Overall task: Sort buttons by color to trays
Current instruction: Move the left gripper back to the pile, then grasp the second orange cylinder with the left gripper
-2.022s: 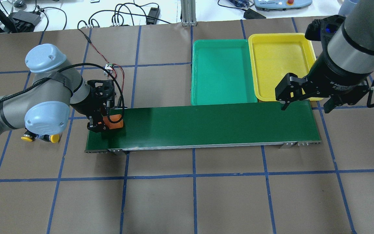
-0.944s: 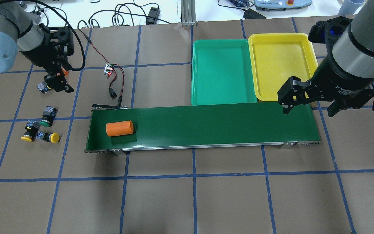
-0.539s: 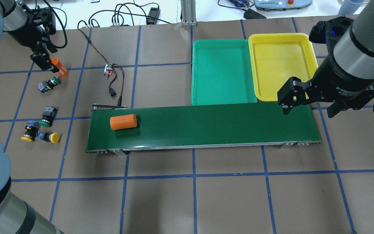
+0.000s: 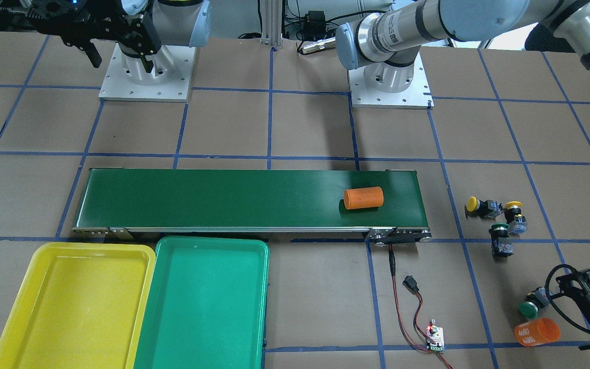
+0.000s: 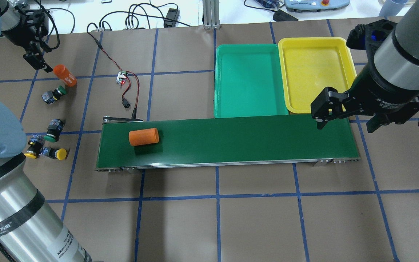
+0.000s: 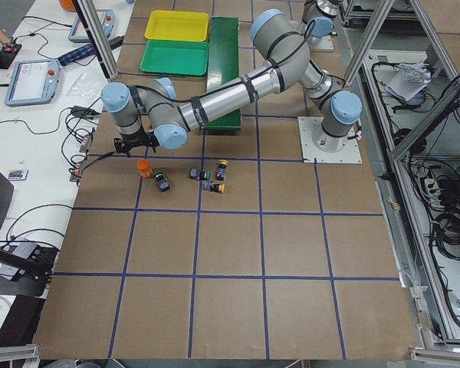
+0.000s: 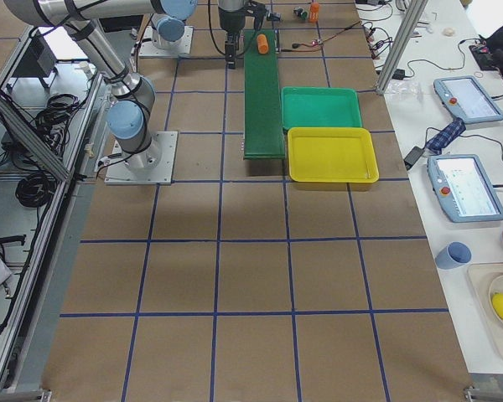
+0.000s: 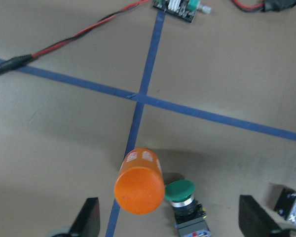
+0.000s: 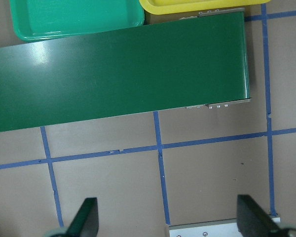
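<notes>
Several buttons lie on the brown table left of the belt: a green one (image 5: pixel 55 94), another green one (image 5: pixel 52 133) and two yellow ones (image 5: pixel 31 151) (image 5: pixel 58 154). My left gripper (image 5: pixel 36 62) hangs open and empty at the far left. Its wrist view shows the nearest green button (image 8: pixel 181 193) between the wide-apart fingers (image 8: pixel 90 219). The green tray (image 5: pixel 247 80) and the yellow tray (image 5: pixel 315 72) stand side by side behind the belt, with nothing in them. My right gripper (image 5: pixel 344 118) is open above the belt's right end.
An orange cylinder (image 5: pixel 143 136) lies on the long dark-green conveyor belt (image 5: pixel 231 142) near its left end. A second orange cylinder (image 5: pixel 64 74) stands beside the far green button. A small circuit board with red and black wires (image 5: pixel 122 78) lies behind the belt.
My left gripper has left the belt and moved to the far left corner, past the upright orange cylinder. The cylinder on the belt has drifted right. The right arm has barely moved.
</notes>
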